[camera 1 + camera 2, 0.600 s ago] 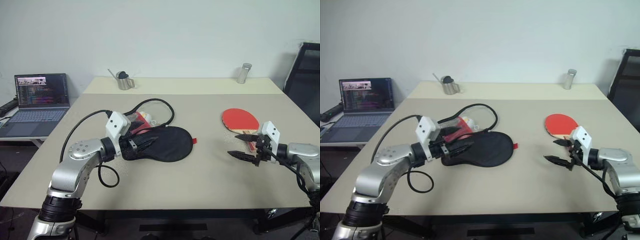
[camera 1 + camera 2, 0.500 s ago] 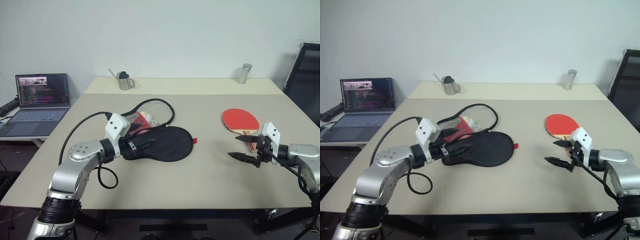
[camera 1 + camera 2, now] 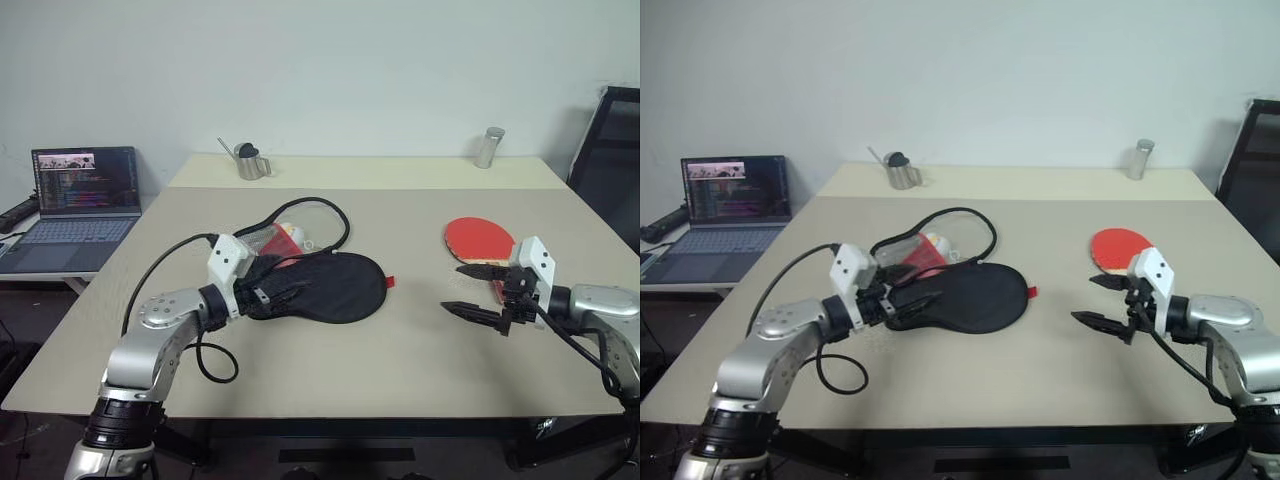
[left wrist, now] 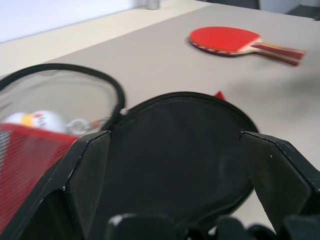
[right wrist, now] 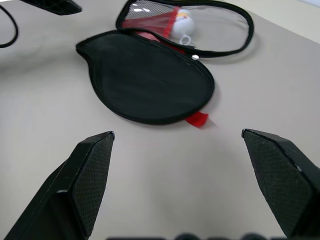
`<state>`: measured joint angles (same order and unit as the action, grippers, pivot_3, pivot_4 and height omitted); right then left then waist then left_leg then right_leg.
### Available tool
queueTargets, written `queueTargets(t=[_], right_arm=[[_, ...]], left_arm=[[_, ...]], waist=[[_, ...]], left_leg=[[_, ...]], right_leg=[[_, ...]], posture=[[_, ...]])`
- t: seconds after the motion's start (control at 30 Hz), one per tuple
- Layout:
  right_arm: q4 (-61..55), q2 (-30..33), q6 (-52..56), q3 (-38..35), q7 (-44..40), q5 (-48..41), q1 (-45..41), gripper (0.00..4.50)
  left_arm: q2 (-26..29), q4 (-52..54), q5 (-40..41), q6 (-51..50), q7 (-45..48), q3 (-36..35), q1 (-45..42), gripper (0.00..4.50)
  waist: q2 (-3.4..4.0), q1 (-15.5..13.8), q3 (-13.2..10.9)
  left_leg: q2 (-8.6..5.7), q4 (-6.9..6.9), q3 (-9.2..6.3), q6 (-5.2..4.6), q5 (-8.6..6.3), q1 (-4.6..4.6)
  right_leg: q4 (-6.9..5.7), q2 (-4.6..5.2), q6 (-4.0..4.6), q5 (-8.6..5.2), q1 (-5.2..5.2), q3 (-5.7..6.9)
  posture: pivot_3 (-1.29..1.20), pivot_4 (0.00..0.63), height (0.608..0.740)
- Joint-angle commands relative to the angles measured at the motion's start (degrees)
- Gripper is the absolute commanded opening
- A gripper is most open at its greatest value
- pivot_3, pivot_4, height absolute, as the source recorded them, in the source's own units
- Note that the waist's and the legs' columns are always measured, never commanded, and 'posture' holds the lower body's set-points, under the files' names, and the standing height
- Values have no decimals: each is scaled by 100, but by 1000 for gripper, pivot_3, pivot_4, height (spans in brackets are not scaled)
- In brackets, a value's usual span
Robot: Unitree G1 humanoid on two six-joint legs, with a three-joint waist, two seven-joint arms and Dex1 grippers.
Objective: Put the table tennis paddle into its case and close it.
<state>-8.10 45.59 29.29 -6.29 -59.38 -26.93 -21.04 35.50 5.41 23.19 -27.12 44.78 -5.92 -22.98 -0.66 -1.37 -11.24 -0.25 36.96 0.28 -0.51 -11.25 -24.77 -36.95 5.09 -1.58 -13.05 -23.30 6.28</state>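
One large beige table (image 3: 400, 350) carries the whole scene, with a second, paler tabletop butted against its far edge. On a lower desk off the table's left side stands an open laptop (image 3: 72, 205) with its screen lit. At the right edge a black chair (image 3: 612, 150) shows partly.

The case (image 3: 330, 285) lies unzipped on the left half of the table: its black half rests flat nearest the robot, while the red, mesh-fronted half (image 5: 165, 20) is folded open behind it, ringed by the black zipper rim. A small red tab (image 3: 389, 281) pokes out at the black half's right edge.

The table tennis paddle (image 3: 480, 240) lies flat on the right half of the table, well apart from the case, red face up, its light-wood handle pointing toward the right gripper.

The left gripper (image 3: 285, 290) hovers over the near left end of the black half, fingers spread wide and holding nothing. The right gripper (image 3: 475, 290) hangs just in front of the paddle's handle, its two fingers likewise parted and empty.

On the far tabletop stand a small metal watering can (image 3: 246, 160) on the left and a metal cylinder (image 3: 488, 146) on the right.
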Motion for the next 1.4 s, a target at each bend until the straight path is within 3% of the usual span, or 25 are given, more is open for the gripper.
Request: queueTargets(t=[0.03,0.2,0.37,0.57,0.77,0.9,1.33,1.4], right_arm=[[-434,-122,131,65,139,-160,-120,4489],[-589,-629,622,316,1074,99,-92,4489],[-902,-1435,2343,267,2255,-391,-285,4489],[-572,-2772,3667,-70,3571,-732,-969,4489],[-102,-3370,3594,236,4084,-410,-1290,4489],[273,-3377,3070,615,4217,86,-1294,4489],[476,-3555,2655,1030,4058,355,-1205,4489],[486,-3599,2672,1068,4052,361,-1203,4111]], left_arm=[[230,-177,-49,295,185,-227,-40,4500],[409,-446,105,384,606,-298,-95,4500],[802,-996,236,562,1387,-365,-336,4500],[1019,-1644,216,737,1925,-331,-864,4500],[1120,-1872,175,789,2162,-321,-1098,4500],[1169,-1646,293,607,2309,-315,-1120,4500],[1298,-1444,257,442,2386,-318,-1174,4500],[1301,-1455,243,455,2372,-330,-1185,4500]], waist=[[0,4,0],[-2,-1,0],[-2,3,-1],[-1,14,0],[-2,34,0],[-2,38,0],[-2,130,0],[-2,135,0]], left_leg=[[1,-1,0,0,0,0],[1,-1,0,1,-1,-1],[4,-3,2,2,-1,-1],[13,-4,5,1,-1,-2],[4,-12,24,1,-1,-3],[2,-9,26,0,-1,-3],[8,-11,31,0,-1,-3],[8,-11,31,0,-1,-3]], right_leg=[[0,0,0,0,-1,-1],[1,2,1,0,-2,-1],[-2,8,3,0,-8,-6],[-6,-3,13,5,-19,-10],[-4,-12,12,6,-26,-28],[-6,-12,11,6,-27,-30],[-13,-17,11,6,-33,-40],[-13,-17,11,6,-34,-40]], posture=[[0,150,740],[0,150,740],[0,150,740],[0,150,740],[0,150,740],[0,150,740],[0,150,740],[0,150,740]])
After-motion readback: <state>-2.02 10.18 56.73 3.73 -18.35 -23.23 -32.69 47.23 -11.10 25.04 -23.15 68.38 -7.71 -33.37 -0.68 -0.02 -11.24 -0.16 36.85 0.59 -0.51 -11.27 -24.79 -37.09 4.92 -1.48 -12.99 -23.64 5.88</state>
